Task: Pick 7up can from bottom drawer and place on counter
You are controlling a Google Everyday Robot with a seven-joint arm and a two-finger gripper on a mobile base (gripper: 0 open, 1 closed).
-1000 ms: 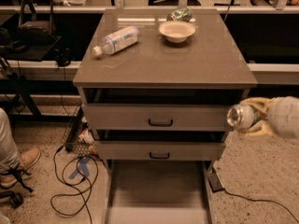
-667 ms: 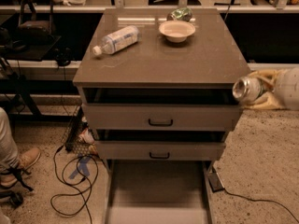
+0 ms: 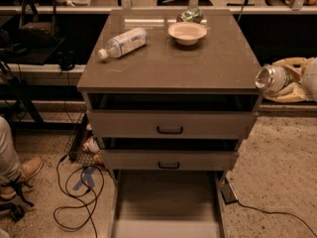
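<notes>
The 7up can (image 3: 269, 78) lies on its side in the air, silver end toward me, just off the right edge of the counter (image 3: 173, 63) and a little above its top. My gripper (image 3: 281, 79), cream-coloured, comes in from the right and is shut on the can. The bottom drawer (image 3: 166, 197) is pulled out at the foot of the cabinet, and its grey floor shows bare.
On the counter lie a clear water bottle (image 3: 122, 42), a white bowl (image 3: 187, 32) and a shiny green foil bag (image 3: 190, 15) behind it. Two grey drawer fronts (image 3: 170, 124) sit below. A person's shoe (image 3: 20, 175) and cables (image 3: 74, 192) lie on the floor at left.
My gripper has lifted the can from about the height of the counter top to a little above it. Nothing on the counter moved.
</notes>
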